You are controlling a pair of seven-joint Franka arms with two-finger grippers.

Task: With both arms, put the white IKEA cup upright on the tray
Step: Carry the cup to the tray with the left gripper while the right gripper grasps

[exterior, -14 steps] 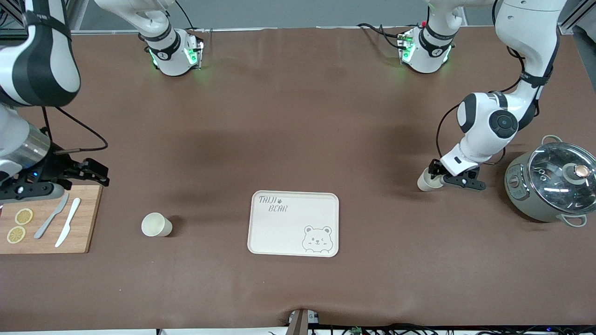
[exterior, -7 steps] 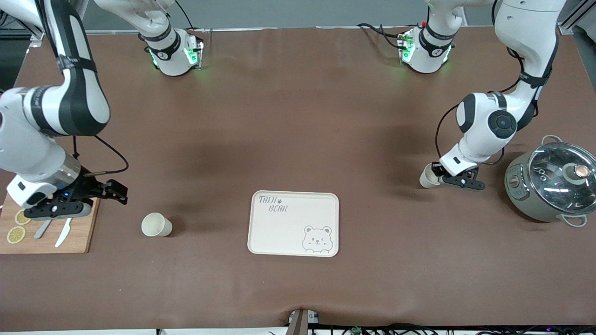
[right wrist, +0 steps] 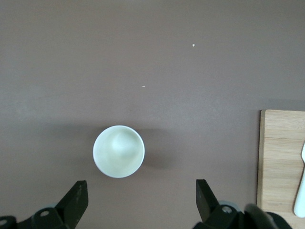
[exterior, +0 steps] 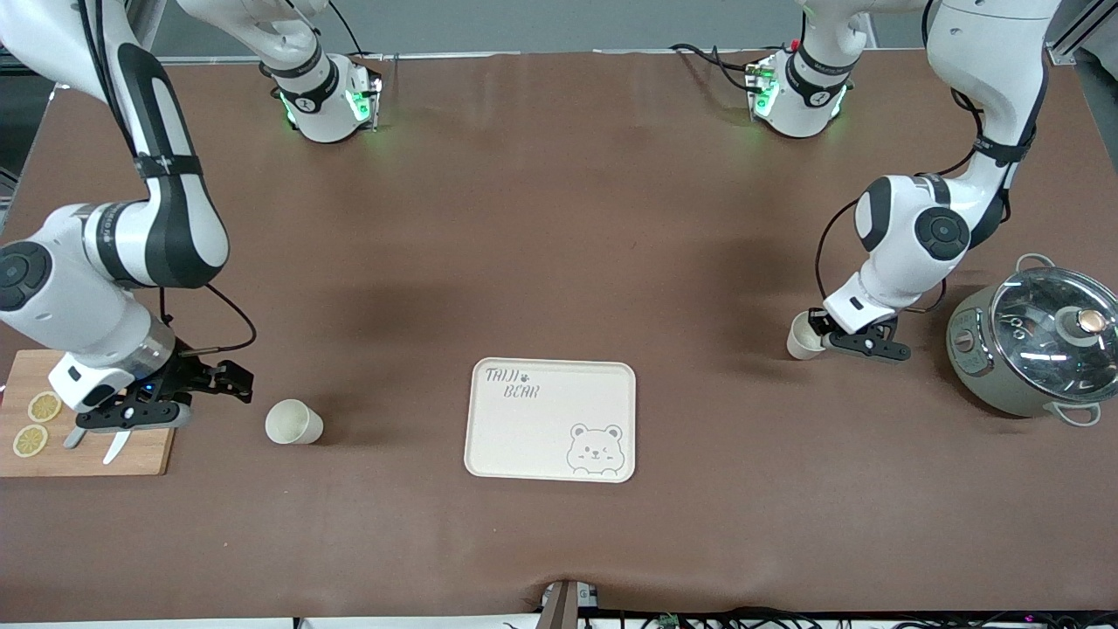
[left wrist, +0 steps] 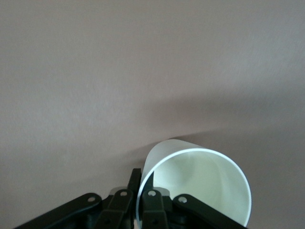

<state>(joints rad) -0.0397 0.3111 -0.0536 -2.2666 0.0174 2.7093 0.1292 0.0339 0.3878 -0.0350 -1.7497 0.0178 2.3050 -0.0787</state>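
Two white cups show. One cup [exterior: 293, 421] stands upright on the table toward the right arm's end, beside the tray [exterior: 524, 437]; it also shows in the right wrist view [right wrist: 118, 150], mouth up. My right gripper [exterior: 238, 386] [right wrist: 140, 202] is open and empty, over the table between the cutting board and this cup. My left gripper [exterior: 823, 336] [left wrist: 143, 187] is shut on the rim wall of the other cup [exterior: 798, 335] [left wrist: 200, 186], one finger inside and one outside, and holds it upright on the table beside the pot. The tray is bare.
A wooden cutting board [exterior: 148, 445] [right wrist: 283, 162] with lemon slices [exterior: 44, 406] and two knives lies at the right arm's end. A grey-green pot with a glass lid [exterior: 1035, 341] stands at the left arm's end.
My right arm has swung from over the cutting board toward the upright cup and lowered. My left gripper has closed on its cup.
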